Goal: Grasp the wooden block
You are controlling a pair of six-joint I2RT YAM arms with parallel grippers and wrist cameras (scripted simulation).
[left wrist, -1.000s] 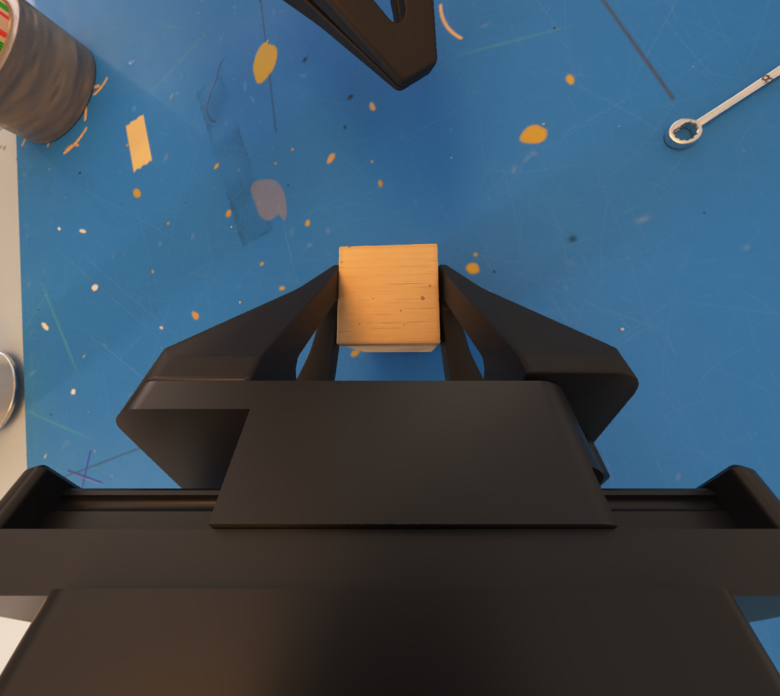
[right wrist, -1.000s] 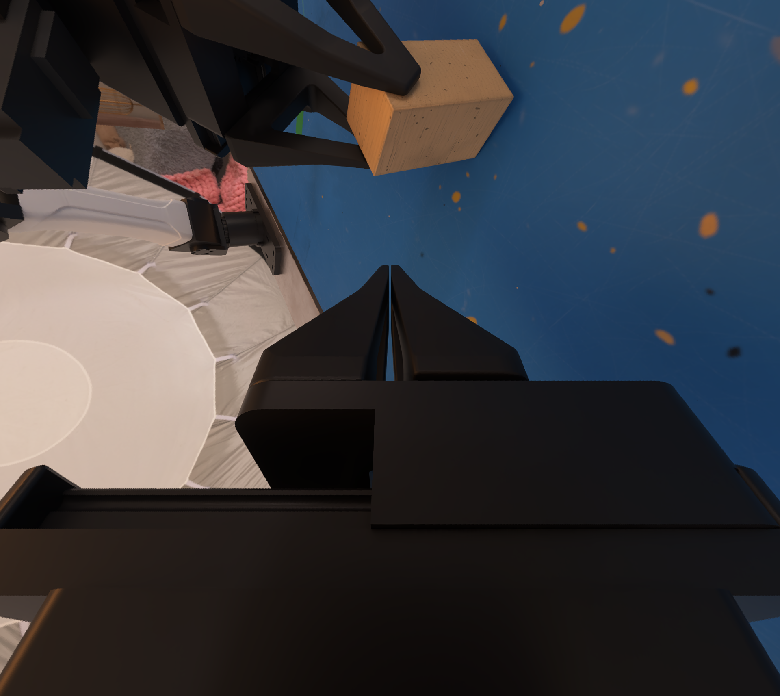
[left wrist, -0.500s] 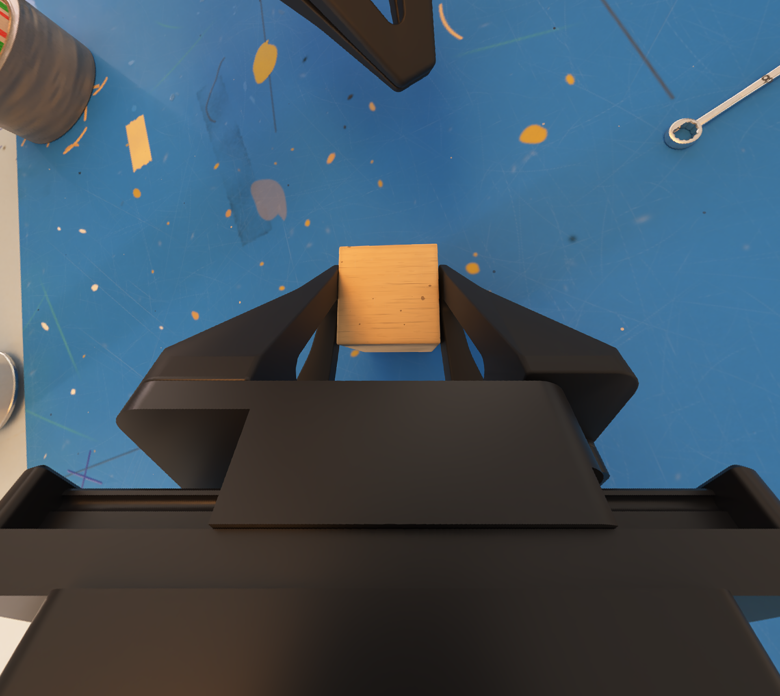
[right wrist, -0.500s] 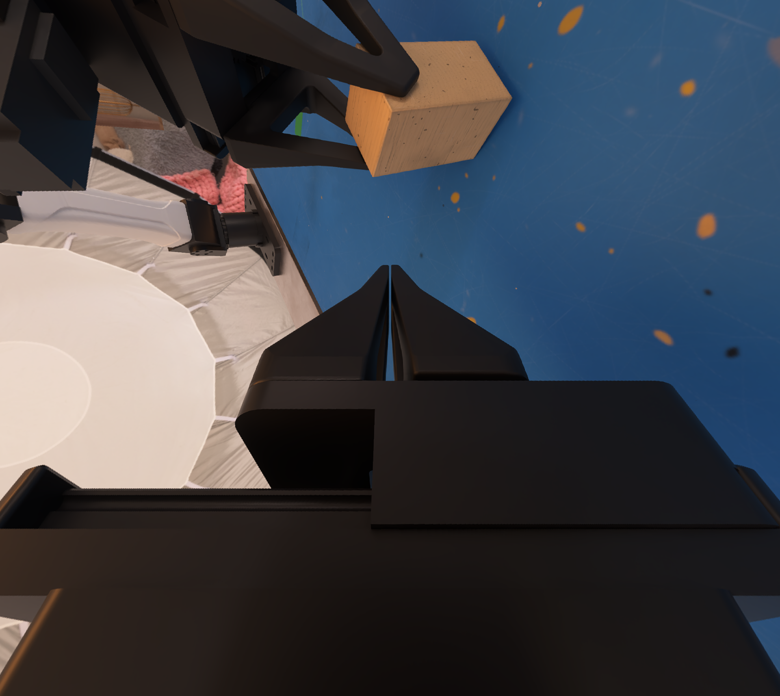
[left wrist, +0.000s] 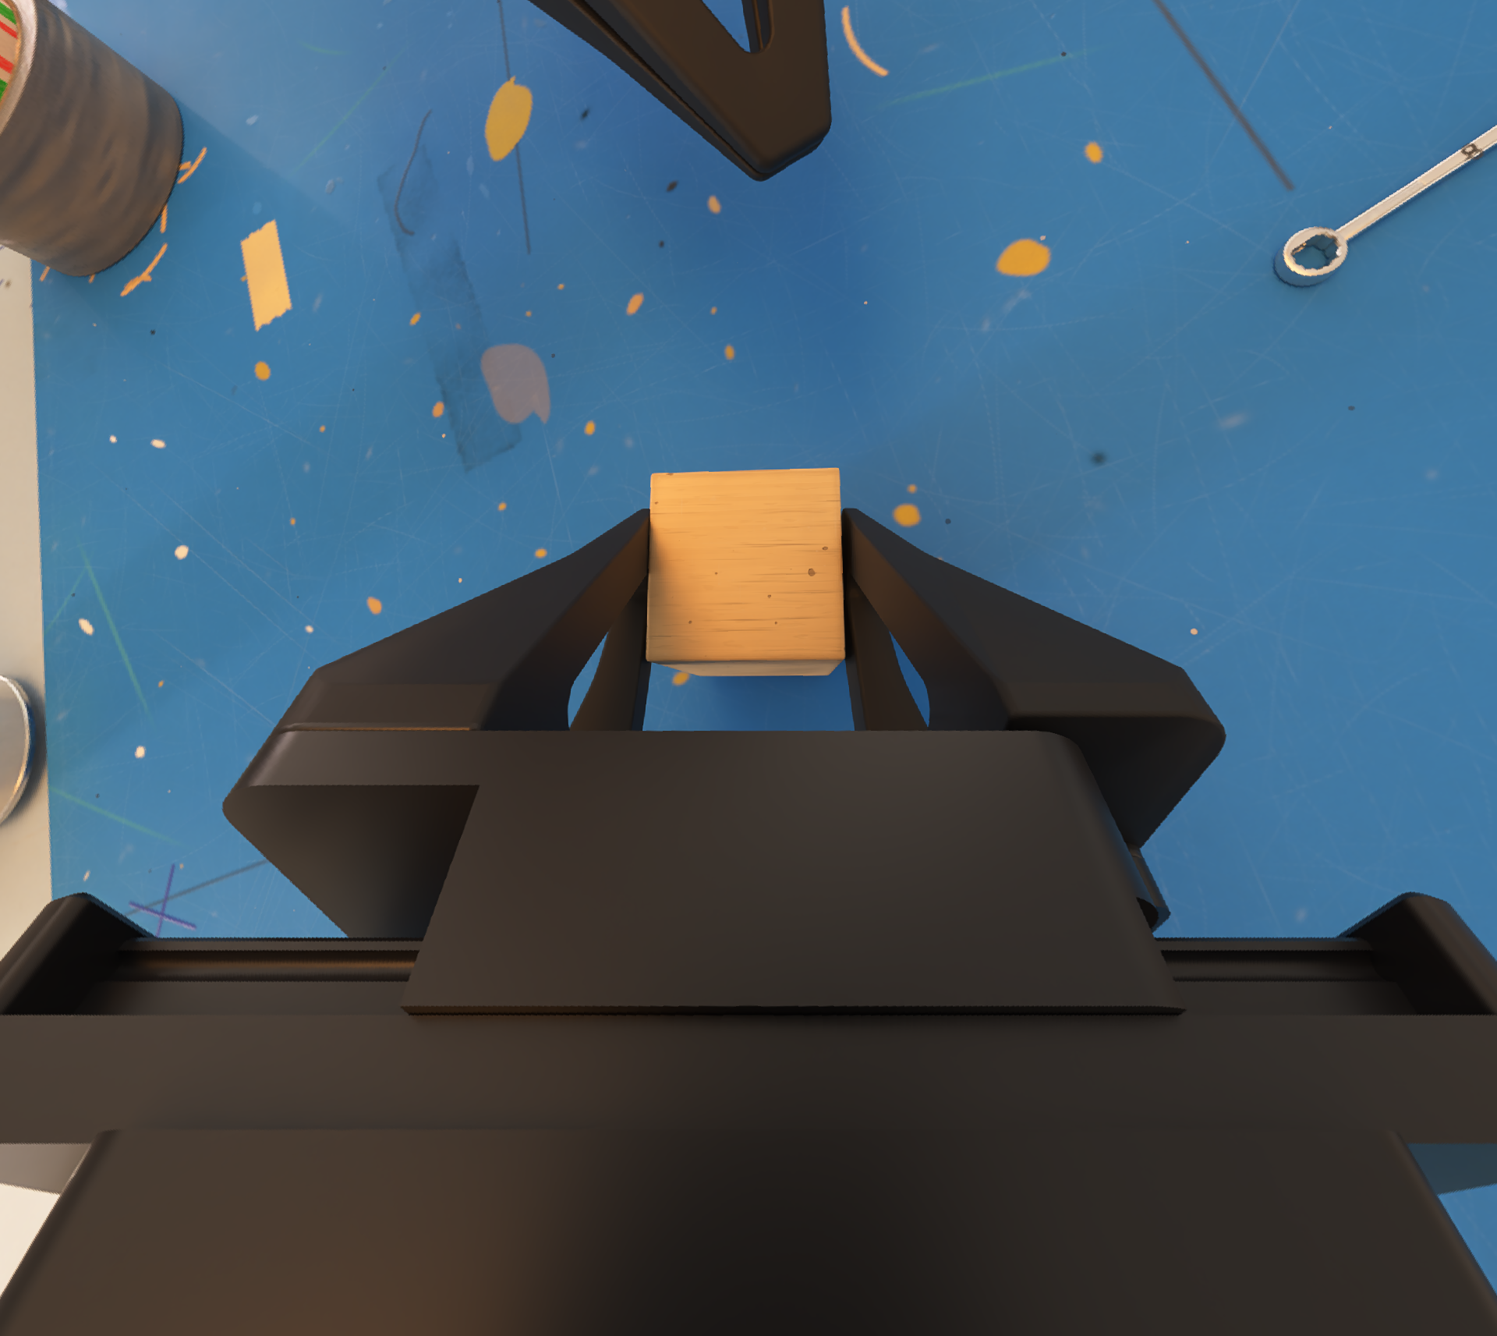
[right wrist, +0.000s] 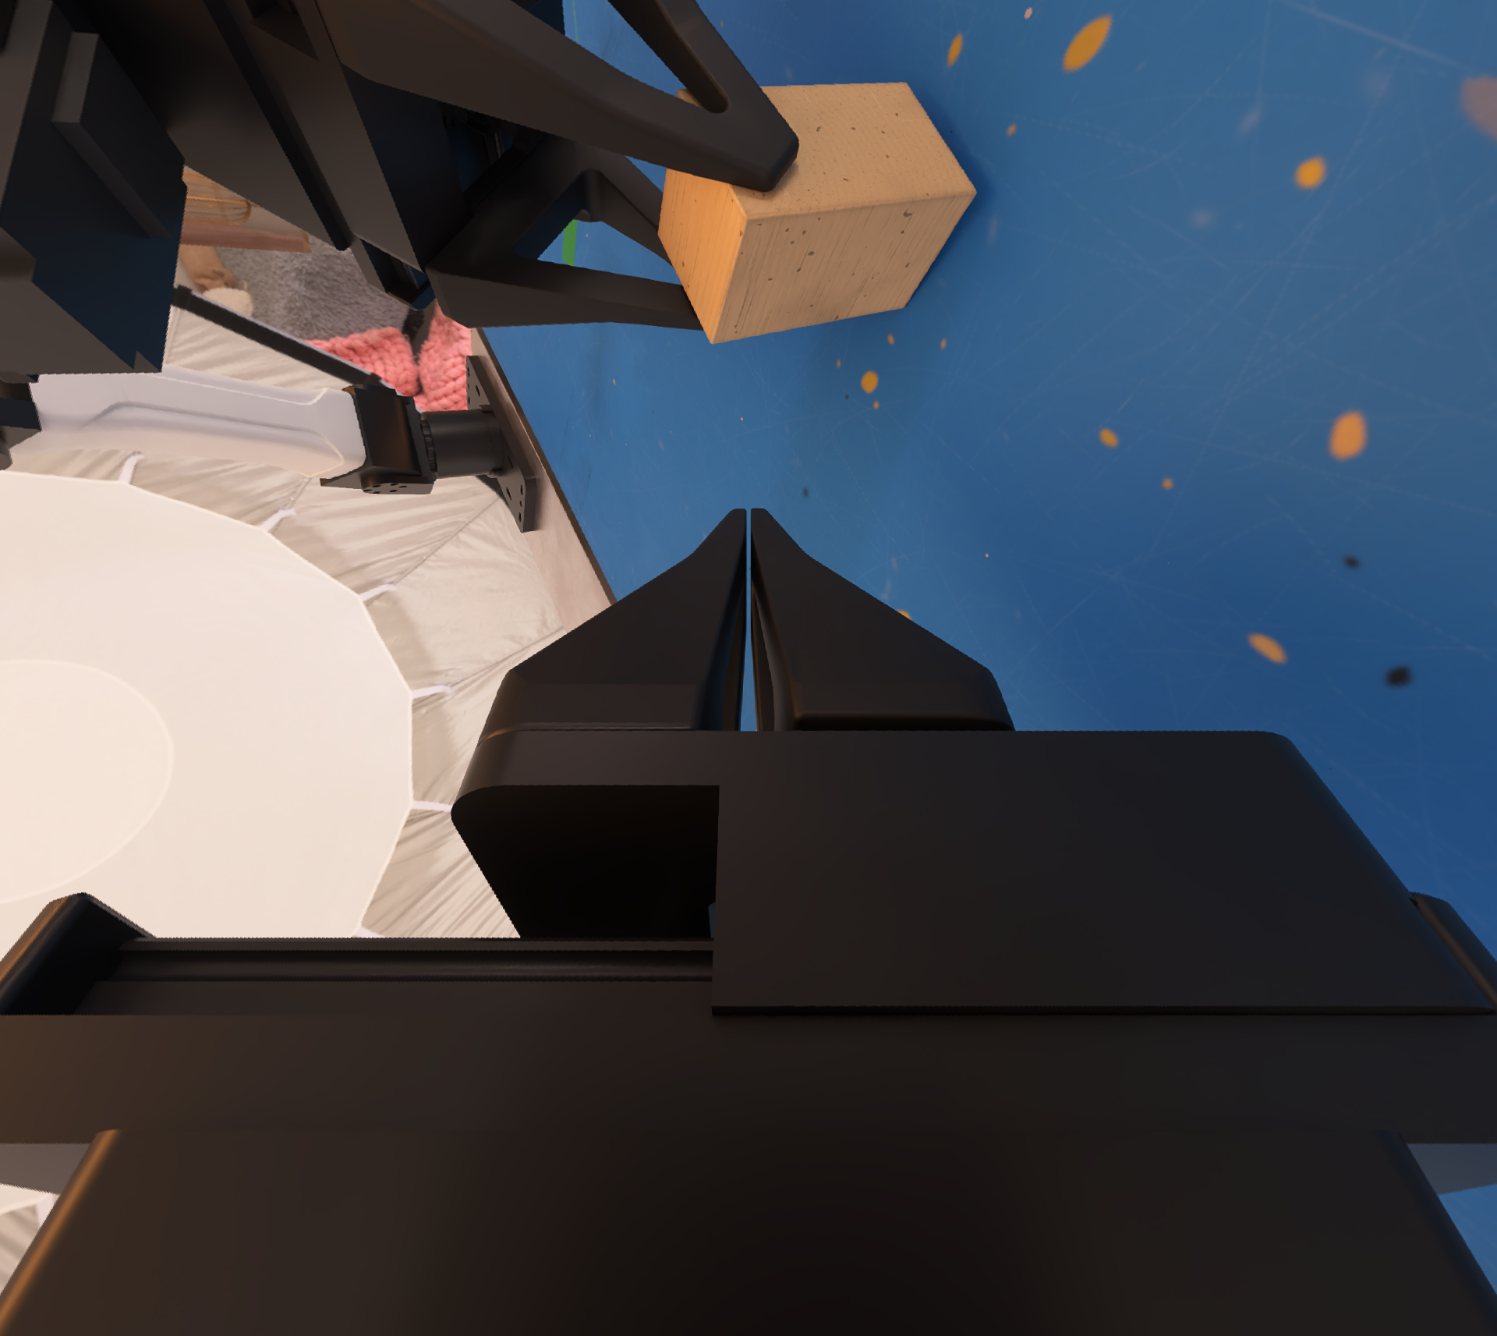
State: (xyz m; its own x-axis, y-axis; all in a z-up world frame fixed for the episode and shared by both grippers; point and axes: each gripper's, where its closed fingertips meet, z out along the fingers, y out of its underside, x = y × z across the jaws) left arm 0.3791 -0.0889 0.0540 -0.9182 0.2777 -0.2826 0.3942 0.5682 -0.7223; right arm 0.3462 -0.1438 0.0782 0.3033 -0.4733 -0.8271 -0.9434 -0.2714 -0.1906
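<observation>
Clearly the job looks close to finished: across the scratched blue work mat (left wrist: 1053, 406), speckled with orange flecks and filling most of both views, the left black two-finger gripper (left wrist: 745, 572) sits at the centre of its own wrist view with a finger pressed flat against each side of the pale square wooden block (left wrist: 745, 568), so it is clenched on the block. In the right wrist view, the same block (right wrist: 818, 219) appears in the upper middle, and its far face seems to meet the mat, so I cannot tell whether it has left the surface at all. What remains, to my eye, is only to prove the hold by raising it. The right black gripper (right wrist: 747, 527) is pinched together on nothing, its fingertips pointing up the frame, well apart from the block. Off at the edges of the left wrist view lie a grey roll of tape (left wrist: 73, 146) at upper left and a small silver ring spanner (left wrist: 1377, 211) at right.
</observation>
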